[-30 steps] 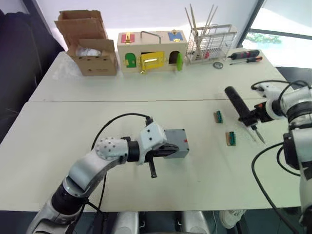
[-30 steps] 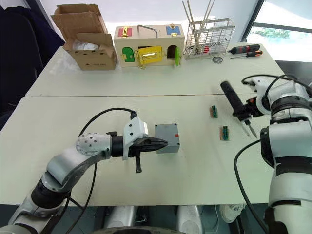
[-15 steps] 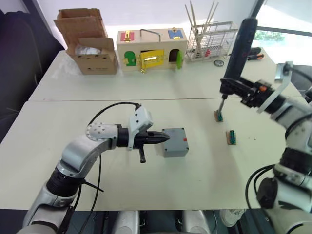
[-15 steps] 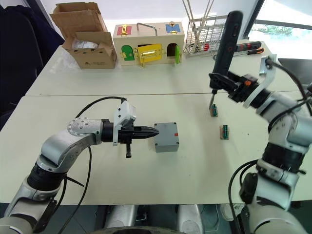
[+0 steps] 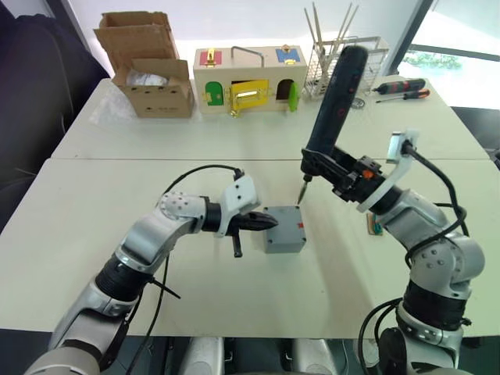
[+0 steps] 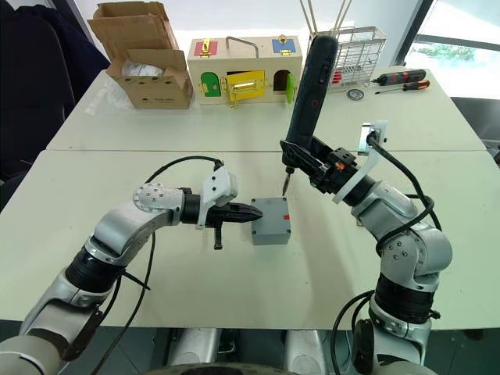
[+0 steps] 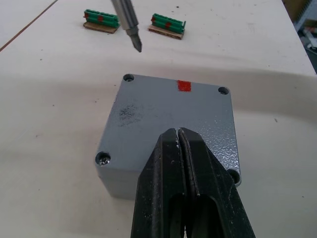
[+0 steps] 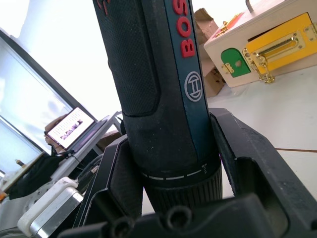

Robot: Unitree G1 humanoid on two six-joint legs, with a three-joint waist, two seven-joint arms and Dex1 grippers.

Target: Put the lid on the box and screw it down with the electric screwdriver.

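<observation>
The box (image 5: pixel 283 230) is seen on the near table, right in the middle, with the lid (image 7: pixel 173 114) already seated flush on top, a red mark near one edge and a screw hole at each corner. Against it the left gripper (image 5: pixel 264 222) is laid, fingers (image 7: pixel 185 168) pressed tight together with nothing between them, the tips resting on the edge of the lid. That placement reads as a brace: the box is being pinned so it cannot skate or turn once torque is applied.

Above and just beyond the box, the electric screwdriver (image 5: pixel 334 101) is carried nearly upright, leaning a little, clamped in the right gripper (image 8: pixel 173 208), whose fingers are wrapped round the lower barrel. The grip is kept low, presumably so the tip can be steered finely. The bit (image 7: pixel 130 25) is held in the air, apart from the lid, close to the far corner on the right gripper's side; that corner hole (image 7: pixel 129 78) is judged to be the target.

Whether screws are already sitting in the holes cannot be told for sure, though something shiny is glimpsed in the near corner (image 7: pixel 103 158).

Two small green terminal blocks (image 7: pixel 167 24) are left lying on the table beyond the box, clear of the work.
</observation>
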